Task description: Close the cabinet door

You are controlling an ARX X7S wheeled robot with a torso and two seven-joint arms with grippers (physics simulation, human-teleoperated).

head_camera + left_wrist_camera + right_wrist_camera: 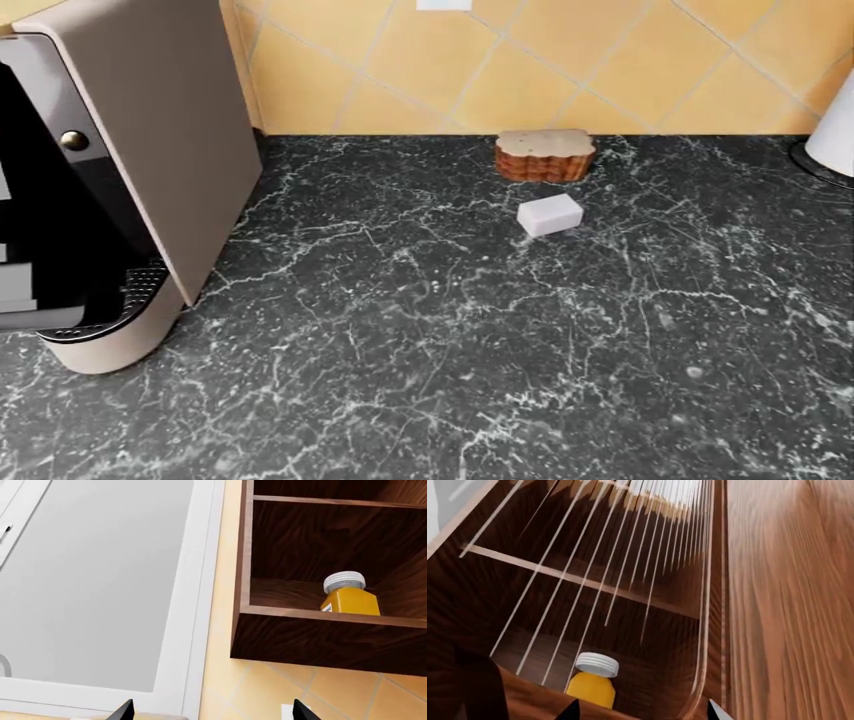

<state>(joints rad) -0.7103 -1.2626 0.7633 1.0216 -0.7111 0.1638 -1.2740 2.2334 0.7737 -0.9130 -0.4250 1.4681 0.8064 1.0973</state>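
The dark wood wall cabinet (320, 640) hangs open in the left wrist view, with a yellow bottle (348, 598) with a white cap on its lower shelf. My left gripper (213, 711) is open below the cabinet, in front of the tiled wall, holding nothing. In the right wrist view the cabinet door (790, 605) fills one side as a wood panel swung out beside the cabinet's inside (627, 630). The same yellow bottle (592, 682) shows there. My right gripper (644, 711) is open close to the door's edge, with nothing between its fingers. Neither gripper shows in the head view.
A white-framed window (100, 580) is beside the cabinet. Below, the black marble counter (467, 340) carries a beige coffee machine (120, 170), a brown scalloped holder (545, 155), a small white block (550, 214) and a white object (834, 130) at the edge.
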